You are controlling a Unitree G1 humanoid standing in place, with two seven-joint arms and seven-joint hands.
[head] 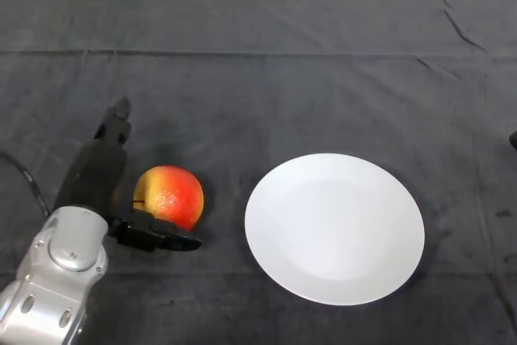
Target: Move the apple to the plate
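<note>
- Head view: the apple (169, 195) sits on the dark cloth (266, 94), left of the white plate (334, 228) and clearly apart from its rim; a strip of bare cloth lies between them.
- The left hand (101, 171) is spread and holds nothing: its fingers point up along the apple's left side, while the thumb (157, 236) lies just under the fruit's near edge, close to or touching it.
- The plate lies flat, with cloth showing all around its edge.
</note>
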